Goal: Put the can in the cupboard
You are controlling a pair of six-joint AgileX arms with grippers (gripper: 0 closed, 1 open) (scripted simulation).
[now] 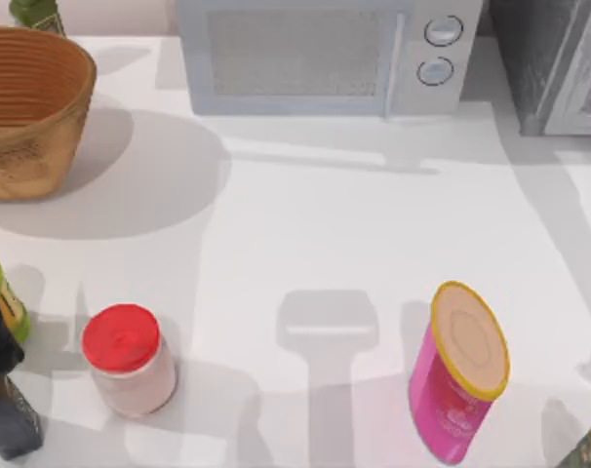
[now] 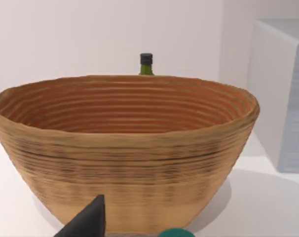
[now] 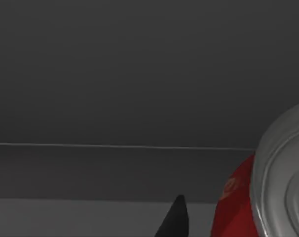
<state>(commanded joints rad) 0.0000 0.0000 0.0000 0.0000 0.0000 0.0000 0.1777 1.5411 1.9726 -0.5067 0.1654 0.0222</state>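
The can (image 3: 238, 202), red with a silver top, sits very close in the right wrist view, against the dark grey inside of the cupboard (image 3: 139, 74). My right gripper (image 3: 208, 224) is right beside the can, and one black tip of it rises just next to the red side. From above, the cupboard (image 1: 559, 68) stands at the table's far right corner, with a speckled dark side and a lighter door panel. My left gripper (image 2: 134, 232) is parked at the table's left edge, facing the wicker basket (image 2: 125, 148).
A light grey microwave (image 1: 325, 54) stands at the back middle. The wicker basket (image 1: 27, 107) is at the back left, with a green bottle (image 2: 146, 64) behind it. Near the front are a red-lidded jar (image 1: 128, 359) and a tall pink canister (image 1: 459, 375).
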